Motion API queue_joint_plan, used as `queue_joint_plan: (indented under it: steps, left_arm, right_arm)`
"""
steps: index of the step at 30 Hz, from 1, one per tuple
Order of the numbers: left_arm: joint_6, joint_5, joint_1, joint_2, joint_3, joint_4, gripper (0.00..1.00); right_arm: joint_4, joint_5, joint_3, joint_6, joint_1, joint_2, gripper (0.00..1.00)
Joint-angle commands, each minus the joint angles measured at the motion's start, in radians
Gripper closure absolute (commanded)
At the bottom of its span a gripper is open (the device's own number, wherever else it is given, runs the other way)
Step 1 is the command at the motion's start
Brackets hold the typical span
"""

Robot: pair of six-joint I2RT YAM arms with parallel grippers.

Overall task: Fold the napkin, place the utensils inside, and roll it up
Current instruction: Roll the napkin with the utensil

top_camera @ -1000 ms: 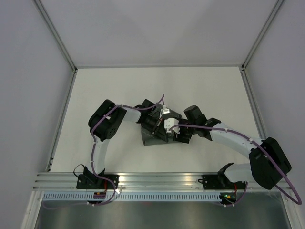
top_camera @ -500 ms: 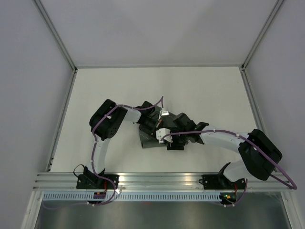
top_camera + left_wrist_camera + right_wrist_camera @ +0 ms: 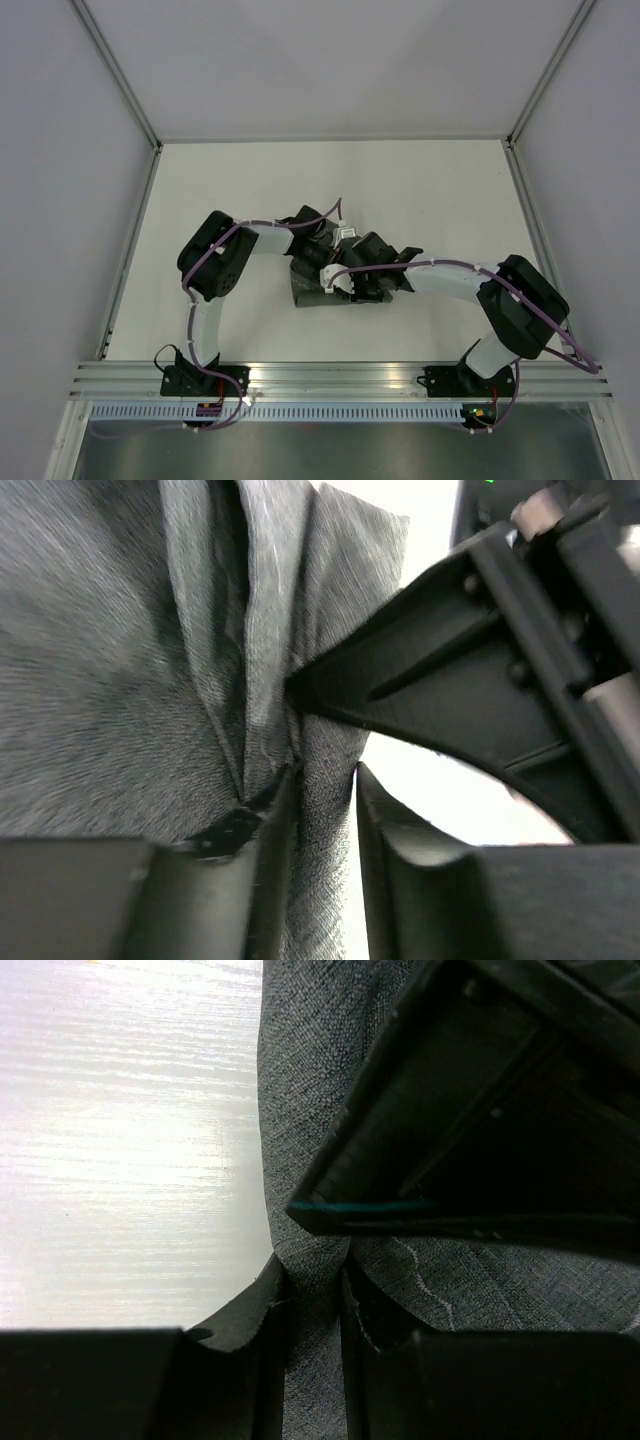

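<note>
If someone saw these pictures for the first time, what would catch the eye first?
A crumpled dark grey napkin lies in the middle of the white table, with the left gripper and the right gripper close together over it. In the wrist views, each has a fold of the cloth between its fingers.

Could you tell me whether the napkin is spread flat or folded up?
Folded up, not spread: the napkin is a small bundle from above, with layered folds in both wrist views.

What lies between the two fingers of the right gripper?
A fold of the napkin fills the gap between the fingers of the right gripper, as the right wrist view shows.
</note>
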Motion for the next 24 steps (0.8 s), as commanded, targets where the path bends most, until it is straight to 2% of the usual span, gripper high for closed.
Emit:
queue_joint_plan:
  steps: [1,2,4,13,16,24]
  left_arm:
    - [0.0,-0.223,0.013,-0.11,0.017,0.031,0.63]
    - [-0.001,-0.296,0.015,-0.129,0.033,0.038,0.61]
    - [-0.049,-0.338,0.024,-0.178,0.042,0.052,0.58]
    - [-0.19,-0.899,0.073,-0.399,0.066,0.1,0.51]
    - [-0.225,-1.029,0.092,-0.489,0.06,0.098,0.49]
    - [-0.216,-1.194,0.086,-0.747,-0.036,0.144,0.47]
  right_arm:
    - [-0.132,0.02,0.025,0.061,0.004,0.09,0.86]
    - [-0.153,0.012,0.035,0.067,0.002,0.104,0.87]
    - [-0.193,-0.013,0.058,0.094,-0.001,0.138,0.87]
    - [-0.369,-0.109,0.224,0.105,-0.067,0.299,0.89]
    - [-0.446,-0.131,0.305,0.084,-0.076,0.368,0.89]
    - [-0.687,-0.223,0.577,-0.008,-0.137,0.604,0.89]
